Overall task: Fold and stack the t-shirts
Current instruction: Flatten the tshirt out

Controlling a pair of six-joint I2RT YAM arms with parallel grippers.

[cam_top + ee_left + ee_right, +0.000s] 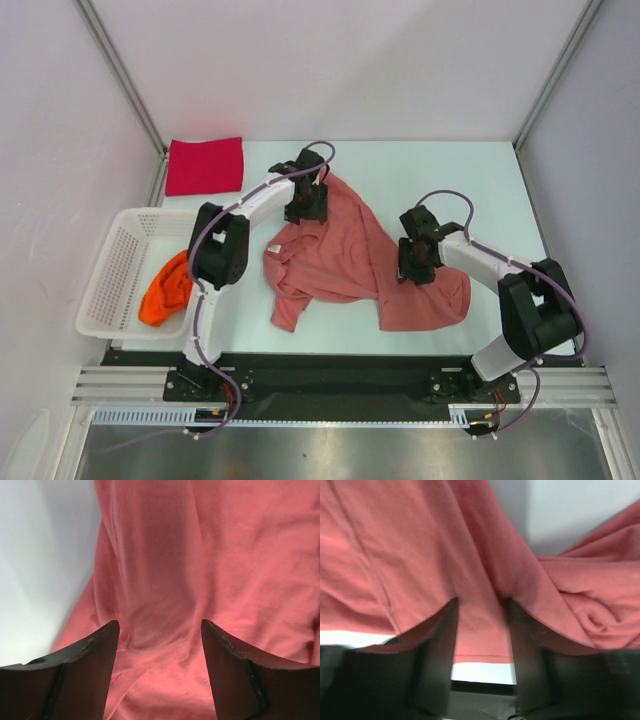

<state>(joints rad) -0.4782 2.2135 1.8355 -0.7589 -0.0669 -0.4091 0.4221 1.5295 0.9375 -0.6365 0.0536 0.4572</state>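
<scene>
Salmon-pink t-shirt rumpled at mid-bench, not yet flattened. Long axis slanting from upper centre of the overhead view down to lower right, one sleeve trailing to lower left. Left pincer at the upper tip of that slant, right pincer toward its lower right end; cloth spanning between the two, neither arm clearly nearer.

In the left wrist view, jaws spread wide, pink cloth just beyond the fingertips, nothing nipped. In the right wrist view, jaws part-way apart, a flat strip of cloth with its hem in the gap and folds lying beneath both fingers; gripped or merely straddled, cannot tell.

Likely next: a pull apart along the slant to spread the tee.

Crimson t-shirt folded at upper left on the bench. Orange t-shirt bunched in the white basket at left.
</scene>
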